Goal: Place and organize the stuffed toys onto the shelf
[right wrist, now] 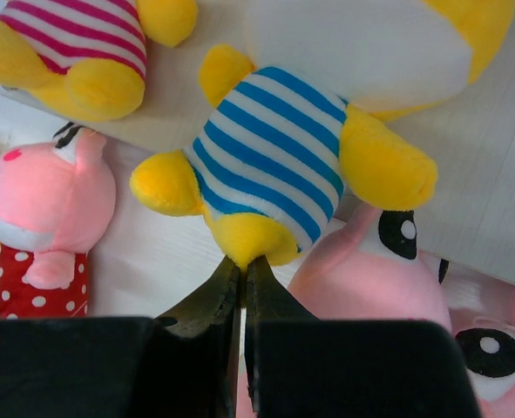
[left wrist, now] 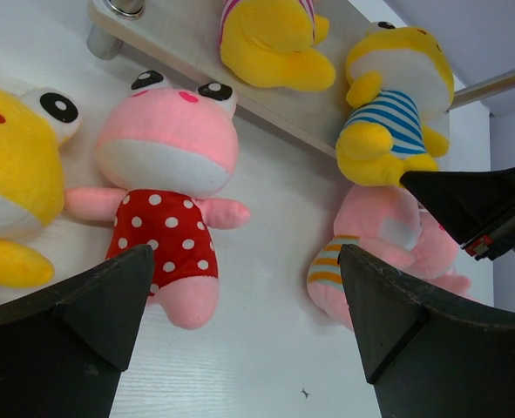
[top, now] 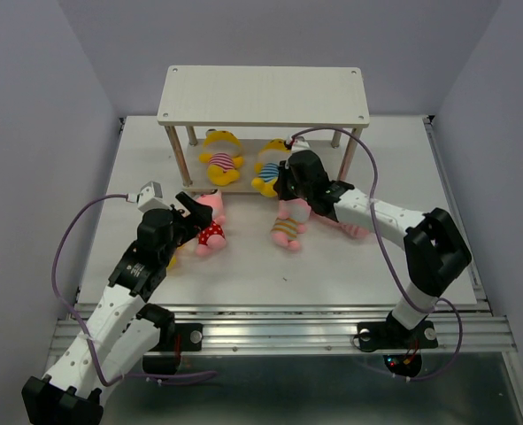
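Pale whitewashed wooden two-tier shelf (top: 263, 96) on thin metal legs. On its lower board lies a fuzzy yellow plush doll in magenta stripes (top: 221, 159). Beside it, at the board's front edge, is a yellow plush doll in blue stripes (right wrist: 270, 161), its foot pinched between the closed black fingers of the right gripper (right wrist: 242, 274). The left gripper (left wrist: 244, 257) gapes wide and empty above a soft pink plush doll in red polka dots (left wrist: 166, 157), face-up on the white table (top: 332, 266).

Three yellow toys (left wrist: 13, 174) (left wrist: 270, 43) (left wrist: 396, 113), three pink toys (left wrist: 166, 148) (left wrist: 370, 235) (top: 357, 232)
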Action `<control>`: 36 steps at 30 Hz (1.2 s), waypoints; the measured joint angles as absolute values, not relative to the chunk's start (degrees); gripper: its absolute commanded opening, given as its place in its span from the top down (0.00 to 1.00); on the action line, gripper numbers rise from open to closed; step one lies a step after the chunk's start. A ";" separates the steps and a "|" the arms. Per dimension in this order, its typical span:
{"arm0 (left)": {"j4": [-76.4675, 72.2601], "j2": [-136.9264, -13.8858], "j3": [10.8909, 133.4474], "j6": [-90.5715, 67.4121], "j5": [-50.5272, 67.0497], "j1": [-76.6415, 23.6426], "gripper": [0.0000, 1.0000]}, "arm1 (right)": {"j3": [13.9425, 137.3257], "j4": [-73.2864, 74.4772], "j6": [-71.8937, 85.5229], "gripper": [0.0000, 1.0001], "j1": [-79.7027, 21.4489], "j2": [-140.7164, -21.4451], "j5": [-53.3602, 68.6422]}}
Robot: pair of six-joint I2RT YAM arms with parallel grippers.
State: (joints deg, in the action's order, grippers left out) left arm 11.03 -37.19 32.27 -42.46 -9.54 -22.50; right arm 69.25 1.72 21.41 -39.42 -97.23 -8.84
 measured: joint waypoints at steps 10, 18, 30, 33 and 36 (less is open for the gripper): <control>11.03 -37.28 32.27 -42.46 -9.58 -22.50 0.01 | 68.71 0.40 20.27 0.93 -37.06 -97.84 -3.38; 11.03 -37.34 32.27 -42.46 -9.72 -22.50 0.01 | 68.73 -1.23 19.27 0.93 -36.56 -99.09 -1.21; 11.05 -37.34 32.27 -42.46 -9.91 -22.50 0.01 | 69.71 -4.45 18.65 0.93 -36.38 -101.38 3.73; 11.05 -37.36 32.27 -42.46 -9.93 -22.50 0.01 | 69.71 -4.80 18.09 0.93 -36.38 -101.51 4.71; 11.05 -37.36 32.27 -42.46 -9.93 -22.50 0.01 | 69.71 -4.84 17.65 0.93 -36.38 -101.51 5.17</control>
State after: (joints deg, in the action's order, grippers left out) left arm 11.05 -37.36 32.27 -42.46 -9.93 -22.50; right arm 69.71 -4.84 17.65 -36.38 -101.51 5.17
